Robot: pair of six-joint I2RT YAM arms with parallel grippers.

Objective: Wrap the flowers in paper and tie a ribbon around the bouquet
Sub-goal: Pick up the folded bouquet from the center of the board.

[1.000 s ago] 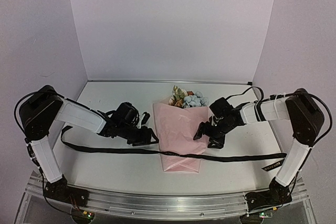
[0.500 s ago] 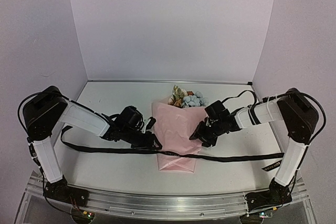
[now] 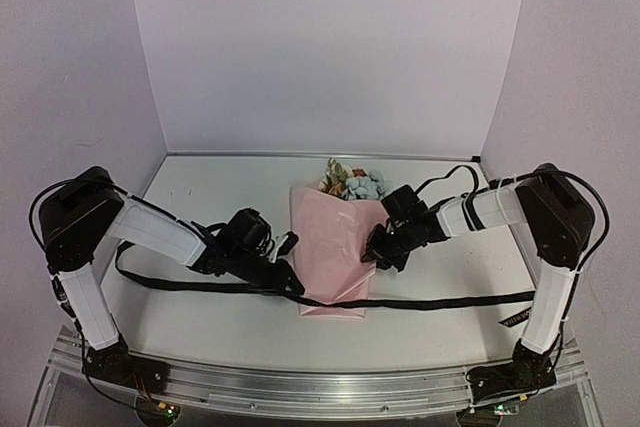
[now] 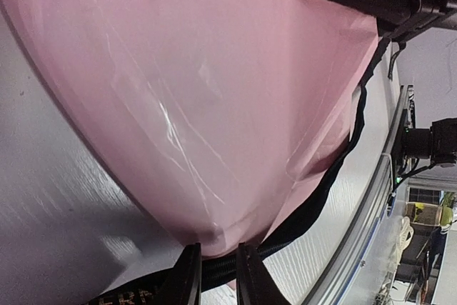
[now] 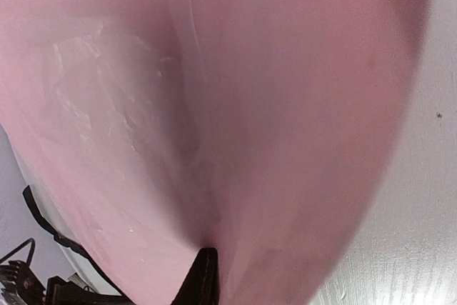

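The bouquet lies mid-table: a pink paper point(image 3: 330, 247) cone with the flowers point(image 3: 352, 183) showing from its far, wide end. The black ribbon point(image 3: 440, 301) runs left to right across the table, over the cone's narrow end. My left gripper point(image 3: 290, 285) is at the cone's lower left edge. In the left wrist view its fingertips point(image 4: 187, 280) stand close together with the ribbon point(image 4: 335, 169) between them, just under the paper's point(image 4: 200, 91) fold. My right gripper point(image 3: 372, 255) is on the cone's right edge, shut point(image 5: 206, 273) on the paper point(image 5: 214, 105).
The ribbon's loose right end point(image 3: 515, 317) lies near the right arm's base. Its left part loops back beside the left arm point(image 3: 125, 252). A metal rail point(image 3: 320, 382) bounds the near table edge. Pale walls enclose the back and sides.
Both arms have moved slightly inward at the bouquet and both grippers have closed. The paper cone has shifted slightly left and farther from the near table edge.
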